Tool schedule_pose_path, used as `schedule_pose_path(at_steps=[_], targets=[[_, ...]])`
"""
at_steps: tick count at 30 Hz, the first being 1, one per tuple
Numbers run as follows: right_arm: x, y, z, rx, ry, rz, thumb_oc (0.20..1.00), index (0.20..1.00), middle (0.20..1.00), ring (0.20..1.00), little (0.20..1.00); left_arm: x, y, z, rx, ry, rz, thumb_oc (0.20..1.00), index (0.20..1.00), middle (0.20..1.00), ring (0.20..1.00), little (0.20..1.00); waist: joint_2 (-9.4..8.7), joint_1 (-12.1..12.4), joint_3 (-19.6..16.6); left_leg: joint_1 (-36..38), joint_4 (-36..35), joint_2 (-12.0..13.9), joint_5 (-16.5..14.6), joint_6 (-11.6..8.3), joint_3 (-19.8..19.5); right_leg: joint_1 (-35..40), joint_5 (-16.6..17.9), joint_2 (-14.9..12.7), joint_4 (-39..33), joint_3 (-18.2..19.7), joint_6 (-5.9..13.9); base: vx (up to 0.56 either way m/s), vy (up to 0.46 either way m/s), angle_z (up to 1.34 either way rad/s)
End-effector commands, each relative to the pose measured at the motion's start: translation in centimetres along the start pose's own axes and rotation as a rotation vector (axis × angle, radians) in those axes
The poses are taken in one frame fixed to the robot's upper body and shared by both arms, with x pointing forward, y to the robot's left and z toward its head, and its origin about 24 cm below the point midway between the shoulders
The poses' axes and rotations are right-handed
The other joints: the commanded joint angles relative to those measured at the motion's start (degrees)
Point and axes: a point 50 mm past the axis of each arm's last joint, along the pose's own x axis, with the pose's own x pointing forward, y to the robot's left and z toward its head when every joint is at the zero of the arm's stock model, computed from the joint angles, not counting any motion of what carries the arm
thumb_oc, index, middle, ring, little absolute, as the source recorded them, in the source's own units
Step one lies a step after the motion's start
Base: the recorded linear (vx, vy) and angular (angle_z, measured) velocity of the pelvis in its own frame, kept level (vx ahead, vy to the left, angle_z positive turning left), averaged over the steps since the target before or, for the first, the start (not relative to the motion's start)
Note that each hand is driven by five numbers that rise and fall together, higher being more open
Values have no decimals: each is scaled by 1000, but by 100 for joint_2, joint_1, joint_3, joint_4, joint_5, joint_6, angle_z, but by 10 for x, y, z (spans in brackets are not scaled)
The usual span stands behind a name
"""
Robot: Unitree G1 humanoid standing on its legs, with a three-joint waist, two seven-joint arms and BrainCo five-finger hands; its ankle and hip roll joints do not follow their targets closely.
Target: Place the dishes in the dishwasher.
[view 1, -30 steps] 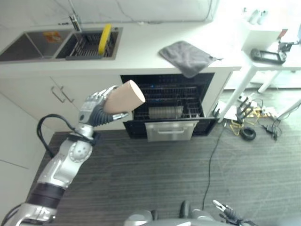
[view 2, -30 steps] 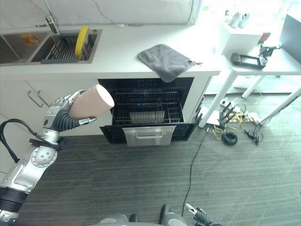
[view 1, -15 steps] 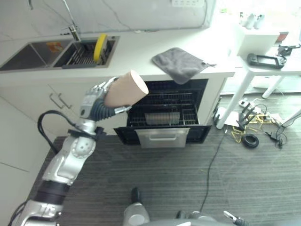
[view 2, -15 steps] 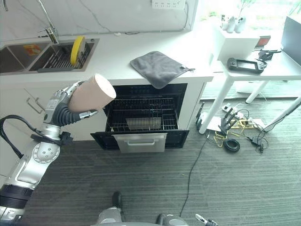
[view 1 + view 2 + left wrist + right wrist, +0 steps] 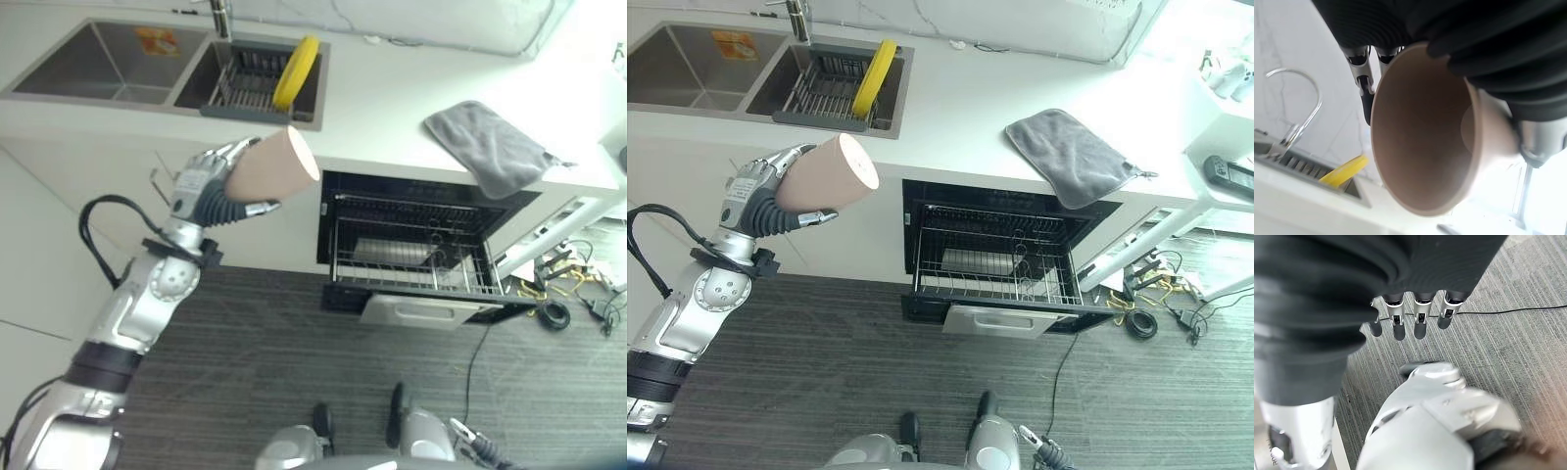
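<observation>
Fingers of the left hand (image 5: 201,186) are curled round a tan, smooth, tapered cup (image 5: 271,168), which is held in the air on its side with its closed base turned toward the dishwasher side of the kitchen; in the left wrist view the cup's (image 5: 1420,132) hollow inside faces the camera, with two dark-tipped fingers (image 5: 1362,73) showing past its rim. The cup hangs in front of the white cabinet fronts (image 5: 847,230), below the edge of the white countertop (image 5: 392,108) and well to the left of the open dishwasher (image 5: 1004,259). That black dishwasher has its wire lower rack (image 5: 411,264) pulled out over a lowered door with a silver front panel (image 5: 999,320), and the rack is empty. Above the cup, the steel double sink (image 5: 108,73) holds a dark dish rack (image 5: 828,93) with a round yellow plate (image 5: 296,70) standing on edge in it. A crumpled grey cloth (image 5: 1073,157) lies on the countertop above the dishwasher, one corner hanging over the front edge. The right hand (image 5: 1415,316) shows in its own wrist view above the grey striped carpet (image 5: 1508,347), its fingers hanging straight and relaxed, holding nothing.
</observation>
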Motion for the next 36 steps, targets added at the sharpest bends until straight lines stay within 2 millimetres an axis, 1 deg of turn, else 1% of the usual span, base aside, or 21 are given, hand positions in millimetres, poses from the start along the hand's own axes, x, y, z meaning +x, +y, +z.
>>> schedule_pose_path(at_steps=[1, 2, 4, 5, 9, 11, 13, 17, 22, 23, 25, 27, 28, 29, 30, 31, 32, 33, 34, 35, 36], targets=[[-2, -5, -5, -35, 14, 0, 1000, 1000, 1000, 1000, 1000, 7, 18, 15, -12, -101, 109, 200, 200, 200, 200, 200, 152, -87, -198, -26, -91, 592, -107, -416, 89, 760, 227, 272, 17, -71, -14, 178, -324, 22], [-2, -6, -8, -39, 25, -5, 1000, 1000, 1000, 1000, 1000, 6, 15, 16, -22, -96, 103, 200, 200, 200, 200, 200, 157, -98, -235, -20, -24, 662, -103, -464, 106, 887, -14, 376, -26, -75, -65, 162, -290, 28], [-2, -8, -8, -43, 28, -14, 1000, 1000, 1000, 1000, 1000, 4, 13, 17, -31, -89, 105, 200, 200, 200, 200, 200, 149, -82, -289, -32, 67, 754, -75, -546, 119, 1068, -231, 479, -188, -99, -141, 154, -240, 27], [-2, -9, -7, -51, 23, -19, 1000, 1000, 1000, 1000, 1000, 2, 12, 17, -36, -83, 107, 200, 200, 200, 200, 200, 142, -66, -332, -62, 124, 807, -37, -610, 102, 1199, -299, 533, -343, -93, -212, 151, -213, 13], [-3, -16, 3, -39, 4, -34, 1000, 1000, 1000, 1000, 1000, -6, 17, 15, -48, -58, 120, 200, 200, 200, 200, 200, 115, 0, -418, -136, 357, 983, 20, -824, 55, 1588, -326, 673, -856, -119, -368, 151, -230, -22], [-3, -18, 6, -44, 3, -36, 1000, 1000, 1000, 1000, 1000, -7, 19, 14, -50, -50, 121, 200, 200, 200, 200, 200, 115, 4, -418, -185, 463, 1038, 31, -884, -16, 1671, -320, 744, -993, -69, -439, 107, -195, -22], [-3, -19, 3, -35, 14, -32, 1000, 1000, 1000, 1000, 1000, -9, 19, 13, -52, -46, 118, 200, 200, 200, 200, 200, 94, -12, -411, -284, 626, 1084, 33, -932, -115, 1709, -359, 832, -1031, 19, -524, 104, -209, -27], [-4, -19, -1, -47, 36, -30, 1000, 1000, 1000, 1000, 1000, -10, 17, 11, -50, -42, 122, 200, 200, 200, 200, 200, 42, -49, -370, -467, 981, 1166, -36, -947, -202, 1733, -404, 920, -1024, 97, -639, 61, -161, -11], [-5, -23, -8, -58, 49, -37, 1000, 1000, 1000, 1000, 1000, -10, 19, 11, -46, -40, 125, 200, 200, 200, 200, 200, -15, -77, -332, -731, 1551, 1273, 96, -943, -339, 1762, -483, 1070, -988, 192, -787, 53, -162, -16], [-6, -24, -9, -58, 51, -38, 1000, 1000, 1000, 1000, 1000, -10, 20, 11, -44, -37, 120, 200, 200, 200, 200, 200, -23, -80, -311, -819, 1838, 1308, 79, -937, -395, 1811, -523, 1130, -978, 220, -831, 84, -209, -12], [-6, -25, -9, -72, 55, -35, 1000, 1000, 1000, 1000, 1000, -11, 20, 11, -41, -29, 115, 200, 200, 200, 200, 200, -49, -73, -299, -946, 2256, 1287, 50, -902, -490, 1827, -545, 1170, -967, 287, -886, 68, -160, -11], [-6, -25, -9, -87, 58, -32, 1000, 1000, 1000, 1000, 1000, -12, 21, 10, -42, -24, 113, 200, 200, 200, 200, 200, -58, -46, -289, -1124, 2683, 1205, -20, -847, -610, 1815, -547, 1183, -939, 339, -914, 52, -80, -14], [-7, -26, -10, -97, 61, -35, 1000, 1000, 1000, 1000, 1000, -14, 20, 11, -49, -28, 110, 200, 200, 200, 200, 200, -52, -8, -253, -1409, 3244, 1092, 22, -810, -649, 1856, -539, 1201, -932, 332, -978, 87, -19, -6], [-7, -27, -10, -93, 60, -41, 1000, 1000, 1000, 1000, 1000, -15, 21, 12, -54, -32, 107, 200, 200, 200, 200, 200, -6, 9, -233, -1409, 3081, 945, -47, -765, -630, 1875, -540, 1220, -924, 294, -959, 112, 38, 3], [-7, -26, -10, -92, 58, -44, 1000, 1000, 1000, 1000, 1000, -16, 22, 12, -55, -33, 107, 200, 200, 200, 200, 200, 51, 34, -213, -1283, 2701, 766, -53, -746, -631, 1878, -542, 1242, -907, 287, -915, 97, 126, 2], [-6, -25, -9, -95, 53, -43, 1000, 1000, 1000, 1000, 1000, -16, 22, 12, -54, -33, 108, 200, 200, 200, 200, 200, 100, 38, -202, -1260, 2387, 651, 87, -779, -598, 1854, -541, 1260, -871, 252, -885, 83, 147, -2], [-6, -23, -7, -102, 45, -42, 1000, 1000, 1000, 1000, 1000, -15, 22, 12, -54, -33, 109, 200, 200, 200, 200, 200, 144, 24, -162, -1258, 2175, 645, 271, -844, -487, 1863, -578, 1261, -787, 180, -870, 58, 163, -5], [-5, -22, -5, -109, 23, -46, 1000, 1000, 1000, 1000, 1000, -12, 19, 11, -53, -38, 105, 200, 200, 200, 200, 200, 149, -26, -125, -1252, 2052, 874, 400, -914, -172, 1853, -688, 1207, -591, -49, -883, 50, 220, -6], [-3, -18, 2, -136, 10, -47, 1000, 1000, 1000, 1000, 1000, -14, 18, 9, -37, -12, 105, 200, 200, 200, 200, 200, 196, 62, -115, -1181, 1766, 679, 218, -832, -376, 1812, -802, 1193, -293, -74, -836, 32, 226, 13], [-2, -14, 6, -140, 0, -45, 1000, 1000, 1000, 1000, 1000, -15, 17, 9, -26, -5, 106, 200, 200, 200, 200, 200, 225, 105, -124, -1130, 1627, 660, 211, -800, -342, 1774, -921, 1174, -26, -153, -813, 86, 186, -1], [-2, -12, 9, -106, -25, -48, 1000, 1000, 1000, 1000, 1000, -16, 16, 9, -13, -20, 97, 200, 200, 200, 200, 200, 238, 91, -140, -965, 1590, 878, -82, -816, 91, 1756, -1256, 1065, 486, -459, -757, 23, 122, -43]])
